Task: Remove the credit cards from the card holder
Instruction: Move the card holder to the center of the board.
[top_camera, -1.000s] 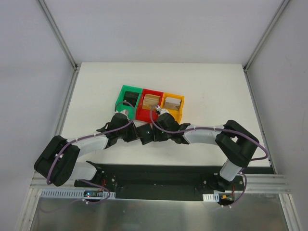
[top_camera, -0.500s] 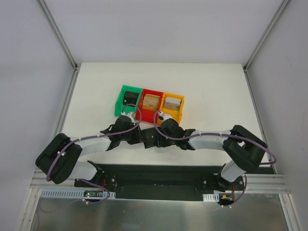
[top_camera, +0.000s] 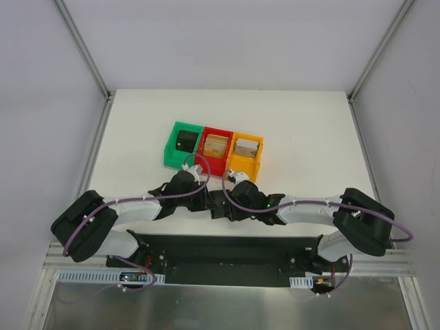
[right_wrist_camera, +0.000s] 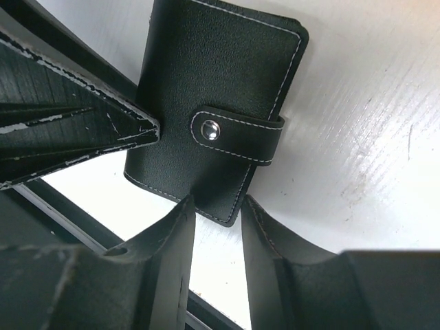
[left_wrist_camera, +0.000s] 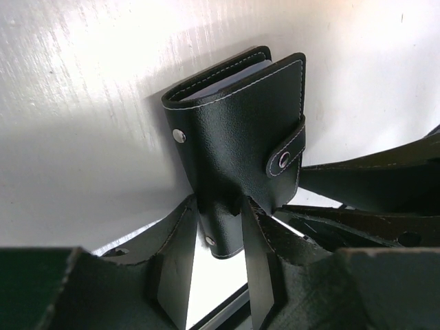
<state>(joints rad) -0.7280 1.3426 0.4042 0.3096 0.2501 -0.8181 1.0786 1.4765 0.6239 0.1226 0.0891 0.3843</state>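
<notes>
1. Counter (top_camera: 302,137): white, with both arms stretched low across its near part, meeting in the middle.
2. Arms: a second ago they met just in front of the bins. They have since drawn back toward the near edge and brought the card holder (top_camera: 218,204) with them. It now sits a little apart from the bins, which I judge gives working room to open it.
3. Bins: a green bin (top_camera: 170,148) with a black block (top_camera: 184,141), a red bin (top_camera: 203,159) and a yellow bin (top_camera: 258,155) stand in a row further back, untouched.
4. Card holder (left_wrist_camera: 237,130): closed and held just above the counter between the two claws. Its long axis seems to run across the line between the claws, roughly front to back. The left wrist view shows the open edge on the side away from that claw.
5. Left claw (left_wrist_camera: 218,220): narrow, pinching one corner of the card holder.
6. Right claw (right_wrist_camera: 218,206): narrow too, its fingers closed on another corner, apparently gripping.
7. Strap (right_wrist_camera: 237,134): wrapped round the card holder's free edge, its snap (right_wrist_camera: 208,127) fastened, so opening is not yet begun.
8. Cards (left_wrist_camera: 227,75): only pale edges show between the covers; none is out.
</notes>
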